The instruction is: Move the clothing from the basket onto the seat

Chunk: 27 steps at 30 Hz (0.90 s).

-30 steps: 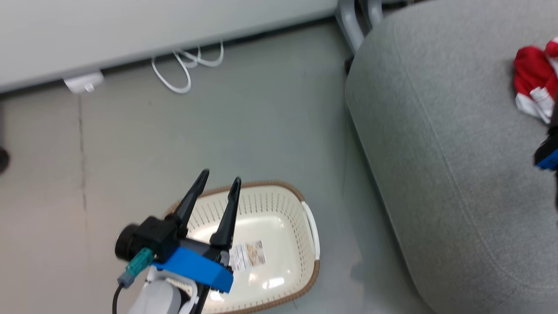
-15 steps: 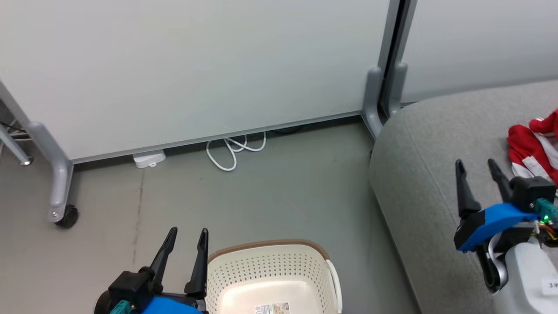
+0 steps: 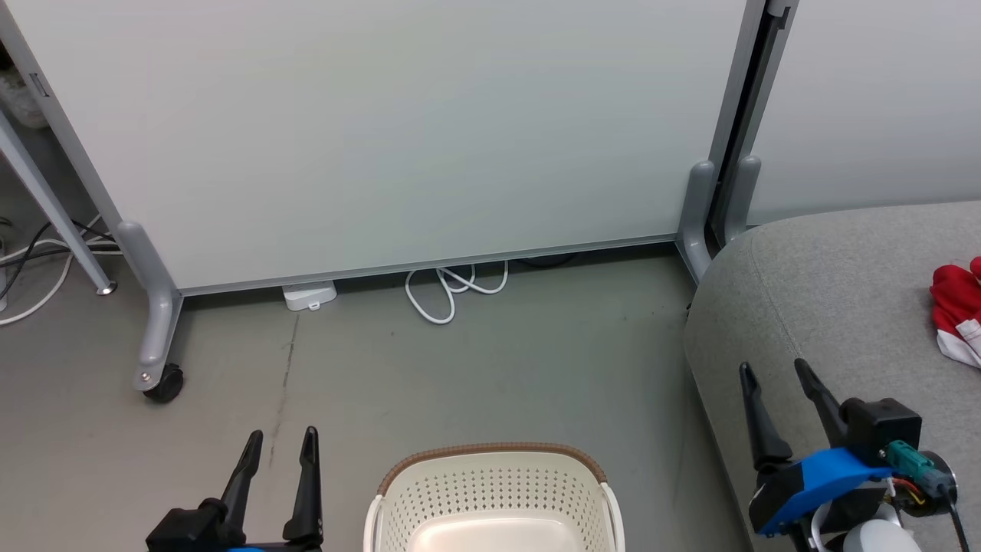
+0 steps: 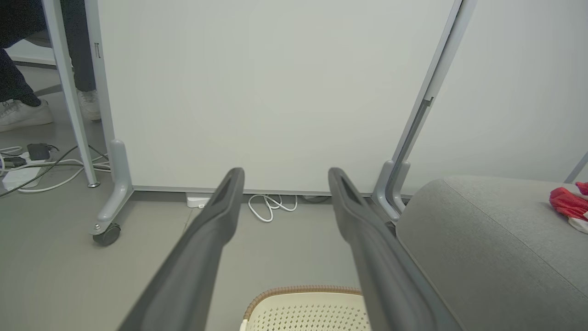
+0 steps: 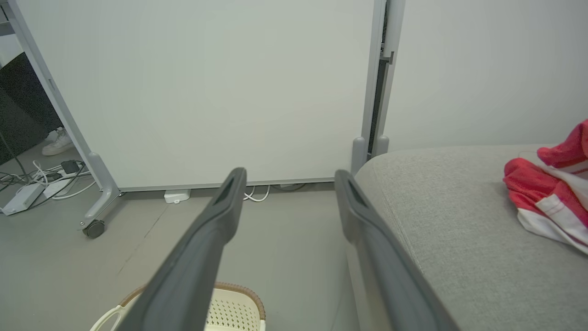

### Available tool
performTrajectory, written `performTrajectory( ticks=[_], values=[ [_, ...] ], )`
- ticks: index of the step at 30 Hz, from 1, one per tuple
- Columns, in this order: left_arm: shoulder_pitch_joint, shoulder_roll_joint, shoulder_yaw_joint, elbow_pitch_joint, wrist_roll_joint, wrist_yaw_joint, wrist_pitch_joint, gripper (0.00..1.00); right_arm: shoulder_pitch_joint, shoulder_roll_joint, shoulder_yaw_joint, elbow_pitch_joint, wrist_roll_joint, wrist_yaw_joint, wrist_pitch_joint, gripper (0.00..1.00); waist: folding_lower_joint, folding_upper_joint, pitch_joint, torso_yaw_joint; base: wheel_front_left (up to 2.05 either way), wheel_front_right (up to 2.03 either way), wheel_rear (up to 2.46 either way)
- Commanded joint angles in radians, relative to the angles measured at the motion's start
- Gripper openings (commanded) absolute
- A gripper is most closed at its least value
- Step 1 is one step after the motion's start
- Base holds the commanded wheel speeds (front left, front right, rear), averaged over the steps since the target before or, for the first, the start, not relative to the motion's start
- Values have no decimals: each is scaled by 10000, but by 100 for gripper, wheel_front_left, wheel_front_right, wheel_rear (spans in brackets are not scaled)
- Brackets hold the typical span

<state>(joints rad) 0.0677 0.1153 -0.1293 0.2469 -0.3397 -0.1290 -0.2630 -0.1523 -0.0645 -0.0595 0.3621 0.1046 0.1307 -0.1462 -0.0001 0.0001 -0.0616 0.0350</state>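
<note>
Grippers: left gripper, right gripper spread, empty.
Change: camera tilted up, cropping cream perforated basket.
Seat: grey fabric seat bears red clothing.
Wrist views: person's white shoe.

1. You have bright, even, diffuse light in all three views. The pale grey-white partition panel is smoothly lit and a touch dimmer toward its corners.
2. Shadows are soft: a thin dark band lies on the smooth grey floor under the panel's lower edge.
3. Your head view is crisp edge to edge.
4. In the wrist views, the left gripper and right gripper look soft near 6 o'clock, close to the lens.
5. Wide-angle bending tilts the grey metal posts at 9 and 3 o'clock.
6. The red-and-white clothing looks strongly saturated at 3 o'clock.
</note>
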Motion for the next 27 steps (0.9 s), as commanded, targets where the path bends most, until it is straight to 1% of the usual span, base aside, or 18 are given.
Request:
performTrajectory(
  ticks=[1, 6, 13, 27],
  values=[
    [102, -34, 132, 29, -38, -19, -26, 100, 301, 79, 106, -186, -64, 1, 12, 100, 1, -1, -27, 24, 0, 0, 0],
    [70, -10, 275, 179, -95, -19, -26, 100, 681, 137, 330, -490, -122, 1, 107, 100, 1, -1, -92, 23, 0, 0, 0],
    [-94, -55, 390, 426, -85, -19, -26, 100, 883, 139, 658, -781, 241, 1, 243, 100, 1, -1, -116, -145, 0, 0, 0],
    [-246, -8, 304, 667, -155, -19, -26, 100, 983, 142, 845, -707, 462, 1, 225, 100, 1, -1, -101, -319, 0, 0, 0]
  ],
)
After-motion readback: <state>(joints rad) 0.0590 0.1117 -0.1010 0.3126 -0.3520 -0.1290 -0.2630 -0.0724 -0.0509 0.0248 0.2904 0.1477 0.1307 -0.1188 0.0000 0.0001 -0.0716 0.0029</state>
